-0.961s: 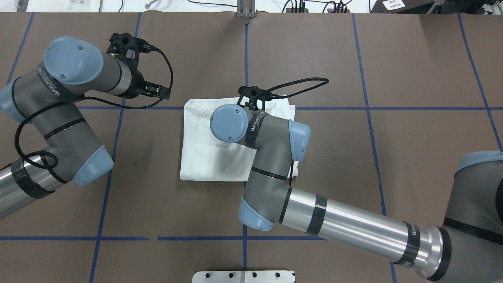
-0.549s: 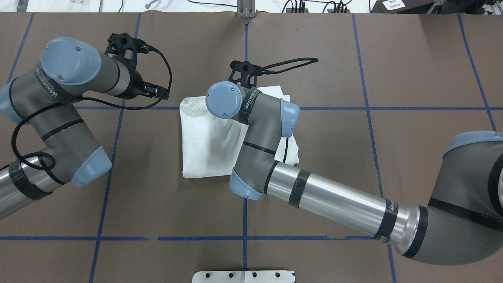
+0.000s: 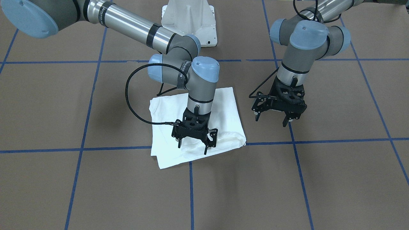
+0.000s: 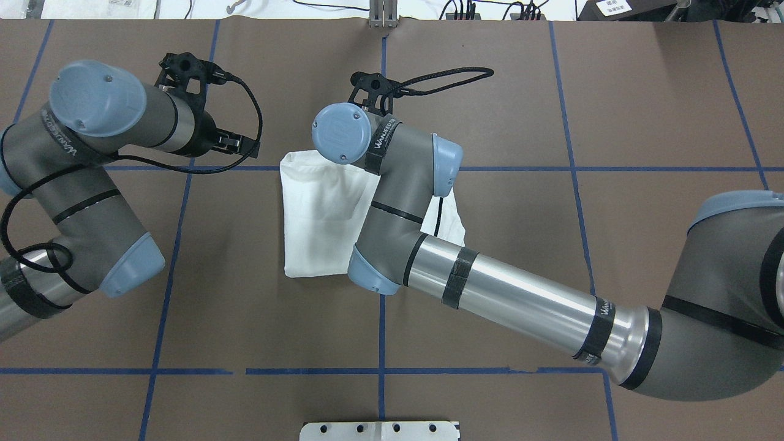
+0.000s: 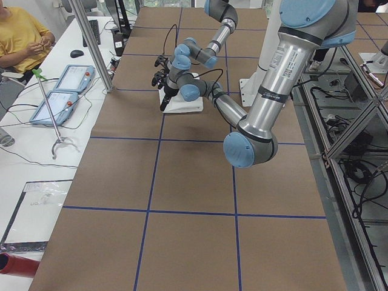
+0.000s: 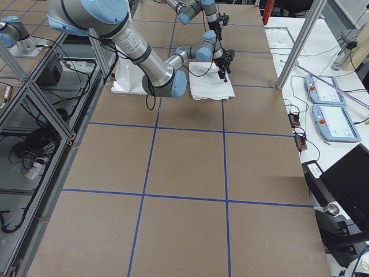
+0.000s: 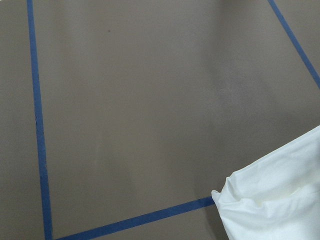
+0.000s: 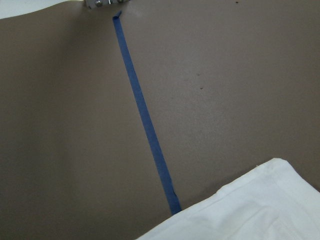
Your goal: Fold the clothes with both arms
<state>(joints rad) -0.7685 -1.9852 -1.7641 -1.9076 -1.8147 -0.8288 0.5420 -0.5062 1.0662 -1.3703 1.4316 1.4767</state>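
The white shirt [image 3: 227, 108] lies folded into a rough rectangle near the table's middle, one corner across a blue tape line. The overhead view shows the shirt [image 4: 318, 214] partly hidden under my right arm. My right gripper [image 3: 193, 144] hangs open just above the shirt's edge farthest from my base, with nothing between its fingers. My left gripper [image 3: 271, 118] is open too, above bare table beside the shirt and apart from it. The left wrist view catches a rumpled shirt corner [image 7: 280, 200]. In the right wrist view the shirt's edge [image 8: 250, 210] lies next to a tape line.
Brown table [image 4: 612, 92] with a blue tape grid. The white pedestal base [image 3: 188, 19] stands behind the shirt. A person in yellow [image 5: 18, 36] sits past the table's far edge, near two control pendants [image 5: 66, 85]. A metal post [image 6: 300, 46] stands at that edge.
My right arm has swung toward the table's far side, its wrist now past the shirt's far edge. The shirt has shifted and turned slightly. My left arm has drifted a little outward.
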